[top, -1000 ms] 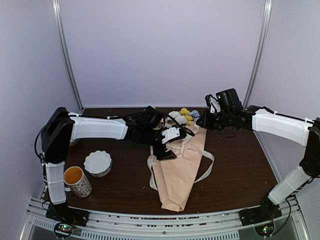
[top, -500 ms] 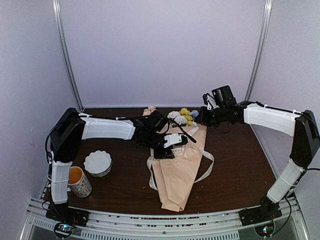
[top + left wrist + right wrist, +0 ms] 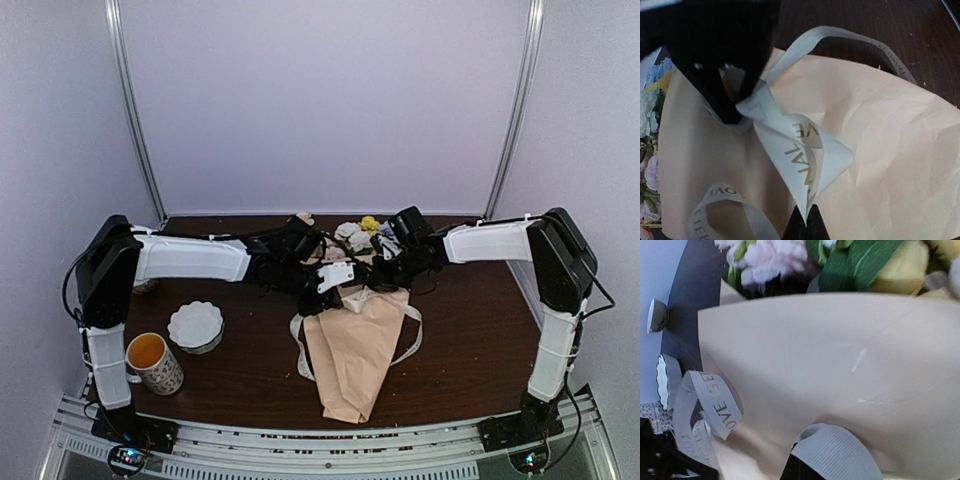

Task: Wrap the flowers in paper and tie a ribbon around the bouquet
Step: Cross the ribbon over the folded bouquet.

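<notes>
Dark wood table (image 3: 480,330); pale lilac walls (image 3: 320,100); bouquet (image 3: 355,350) lying centre.

L fingers (image 3: 797,226) newly tight on ribbon (image 3: 800,155)

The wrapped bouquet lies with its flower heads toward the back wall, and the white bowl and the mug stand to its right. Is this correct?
No. The top view shows the white bowl and the mug to the left of the bouquet, not its right. The flower heads do point toward the back wall.
</notes>
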`<state>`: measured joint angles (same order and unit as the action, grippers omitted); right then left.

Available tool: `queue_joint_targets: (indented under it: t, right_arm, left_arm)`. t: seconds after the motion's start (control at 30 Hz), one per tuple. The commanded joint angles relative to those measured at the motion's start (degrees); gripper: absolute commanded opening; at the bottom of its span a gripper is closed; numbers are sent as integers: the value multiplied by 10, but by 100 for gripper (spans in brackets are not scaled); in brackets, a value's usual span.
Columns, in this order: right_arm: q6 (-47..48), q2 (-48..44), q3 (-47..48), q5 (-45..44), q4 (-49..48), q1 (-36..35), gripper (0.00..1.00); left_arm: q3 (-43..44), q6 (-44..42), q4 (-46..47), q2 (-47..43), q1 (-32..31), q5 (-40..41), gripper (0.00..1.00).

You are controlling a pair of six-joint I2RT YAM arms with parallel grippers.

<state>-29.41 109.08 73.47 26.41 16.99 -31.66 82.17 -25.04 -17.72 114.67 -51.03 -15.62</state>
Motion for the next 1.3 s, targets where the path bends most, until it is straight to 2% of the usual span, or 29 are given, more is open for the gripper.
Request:
queue_joint_targets:
  t: [0.0, 0.23, 0.37, 0.5, 0.6, 0.73, 0.9, 1.03, 1.27]
  right_arm:
    - [47, 11, -1, 46, 12, -22, 0]
    - [84, 9, -43, 99, -6, -45, 1]
    - [114, -8, -73, 165, -11, -63, 13]
    - [144, -29, -96, 176, 11, -83, 25]
    - [144, -49, -111, 158, 14, -81, 29]
    - [134, -90, -114, 131, 16, -61, 50]
    - [125, -110, -87, 91, 45, -21, 58]
    - [118, -129, -74, 65, 56, -16, 59]
    - [64, -142, -144, 29, -8, -23, 55]
  left_arm:
    - [-23, 10, 45, -78, -6, -38, 0]
    - [-87, 30, 85, -155, -7, -47, 0]
    - [-98, 41, 103, -163, -7, -36, 0]
    - [-101, 45, 108, -164, -7, -39, 0]
    - [-105, 47, 108, -169, -7, -43, 0]
    - [-124, 54, 123, -177, -8, -42, 0]
    - [-140, 64, 135, -177, -7, -43, 0]
    - [-142, 69, 140, -178, -7, -42, 0]
    - [-139, 74, 144, -171, -7, -33, 0]
